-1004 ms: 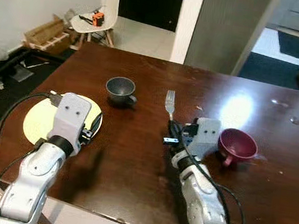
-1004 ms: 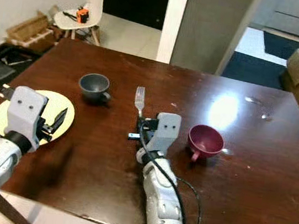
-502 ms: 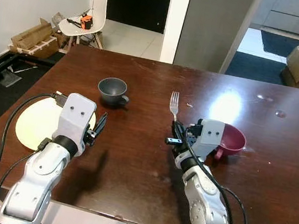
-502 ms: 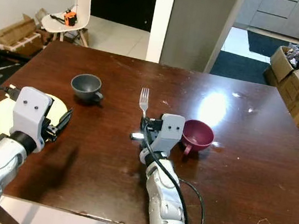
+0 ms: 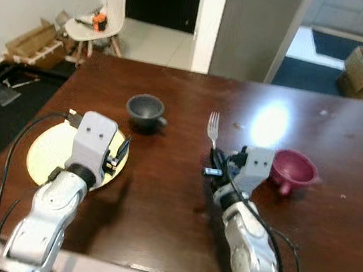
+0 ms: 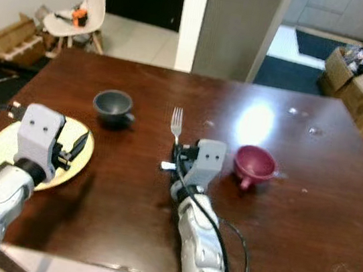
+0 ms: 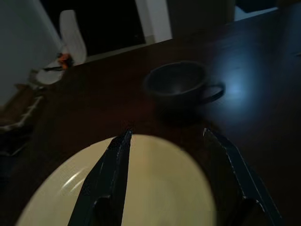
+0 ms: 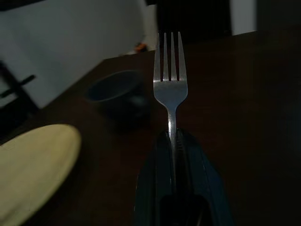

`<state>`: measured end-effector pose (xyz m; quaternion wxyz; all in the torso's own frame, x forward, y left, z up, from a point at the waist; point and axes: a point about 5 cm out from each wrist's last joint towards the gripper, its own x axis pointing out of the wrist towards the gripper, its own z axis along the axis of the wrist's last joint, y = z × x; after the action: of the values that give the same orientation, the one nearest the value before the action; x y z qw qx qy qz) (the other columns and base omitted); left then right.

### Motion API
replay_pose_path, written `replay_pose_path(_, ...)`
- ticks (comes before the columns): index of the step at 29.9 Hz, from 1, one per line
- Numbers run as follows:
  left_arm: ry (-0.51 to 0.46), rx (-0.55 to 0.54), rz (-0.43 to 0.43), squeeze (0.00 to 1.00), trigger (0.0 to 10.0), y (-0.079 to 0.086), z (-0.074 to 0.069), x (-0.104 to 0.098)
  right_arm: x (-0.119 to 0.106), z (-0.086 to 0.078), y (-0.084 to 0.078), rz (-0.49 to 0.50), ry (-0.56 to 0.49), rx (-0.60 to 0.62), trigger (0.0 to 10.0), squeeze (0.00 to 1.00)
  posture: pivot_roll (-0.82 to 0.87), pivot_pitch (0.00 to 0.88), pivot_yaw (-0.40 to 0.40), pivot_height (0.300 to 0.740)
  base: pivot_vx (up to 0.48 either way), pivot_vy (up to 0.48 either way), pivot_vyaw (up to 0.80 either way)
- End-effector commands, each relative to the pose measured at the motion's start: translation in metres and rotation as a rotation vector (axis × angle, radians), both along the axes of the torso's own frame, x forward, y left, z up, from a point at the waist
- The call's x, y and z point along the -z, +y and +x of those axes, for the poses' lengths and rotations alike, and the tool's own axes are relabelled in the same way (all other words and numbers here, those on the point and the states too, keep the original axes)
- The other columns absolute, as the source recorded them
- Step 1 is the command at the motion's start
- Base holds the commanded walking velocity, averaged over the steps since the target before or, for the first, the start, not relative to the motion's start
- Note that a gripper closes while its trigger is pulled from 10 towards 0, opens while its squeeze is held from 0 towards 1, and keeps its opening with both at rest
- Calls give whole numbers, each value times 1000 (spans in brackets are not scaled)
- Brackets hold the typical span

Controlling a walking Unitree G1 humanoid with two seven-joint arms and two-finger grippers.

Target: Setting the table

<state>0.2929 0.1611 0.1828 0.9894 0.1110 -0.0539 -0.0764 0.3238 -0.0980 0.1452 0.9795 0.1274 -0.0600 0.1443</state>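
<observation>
A silver fork (image 5: 212,127) sticks out forward from my right gripper (image 5: 217,160), which is shut on its handle near the middle of the dark wooden table (image 5: 172,202); its tines (image 8: 170,66) point toward the table's far side. A yellow plate (image 5: 49,151) lies at the table's left side. My left gripper (image 5: 120,152) hovers open over the plate's right edge, its fingers (image 7: 112,165) spread above the plate (image 7: 141,188). A grey cup (image 5: 146,111) stands beyond the plate. A maroon cup (image 5: 293,169) sits right of my right wrist.
A white chair (image 5: 100,20) holding an orange object stands past the table's far left corner, beside cardboard boxes (image 5: 29,40). More boxes (image 6: 361,87) sit at the far right. A doorway and a grey wall lie beyond the table.
The camera has shifted, so the whole scene sits differently in view. My left gripper now hangs more over the plate's edge. The fork stays held in my right gripper.
</observation>
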Motion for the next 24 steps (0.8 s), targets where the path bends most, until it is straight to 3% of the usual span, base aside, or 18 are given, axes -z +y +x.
replay_pose_path(1,20,-4,10,0,10000,0,-1,5,3,-1,-1,-7,12,7,10000,0,83,36,73,740,0,0,0)
replay_pose_path(24,8,4,47,0,10000,-2,0,6,2,1,-7,-24,11,35,10000,0,81,30,72,740,0,0,0)
